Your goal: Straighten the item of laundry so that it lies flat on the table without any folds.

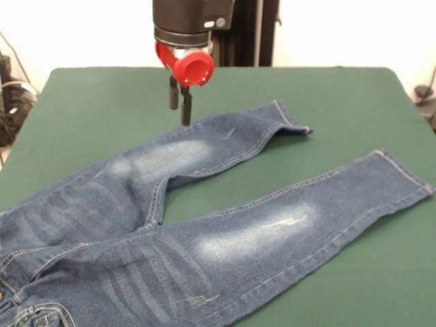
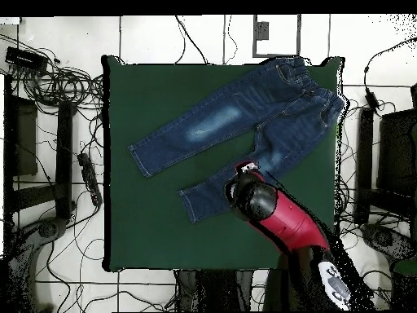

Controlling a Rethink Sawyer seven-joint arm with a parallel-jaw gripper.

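Note:
The blue denim jeans (image 1: pixel 204 231) lie spread on the dark green table (image 1: pixel 88 109), with the waistband at the near left corner and both legs running right. The far leg's hem (image 1: pixel 294 124) is slightly turned over. The near leg (image 1: pixel 381 184) lies flat. My gripper (image 1: pixel 180 102) hangs under a red wrist and is wide open and empty, its tips just above the far leg's far edge. In the overhead view the jeans (image 2: pixel 236 114) run from the top right to the lower left of the table (image 2: pixel 147 236). The red arm (image 2: pixel 281 216) covers part of one leg and hides the gripper.
Bare green felt lies beyond the jeans toward the robot (image 1: pixel 327 88) and at the near right (image 1: pixel 381 272). The waistband reaches the table's edge (image 2: pixel 326 67). Cables (image 2: pixel 57 73) and dark racks (image 2: pixel 37 147) surround the table on the tiled floor.

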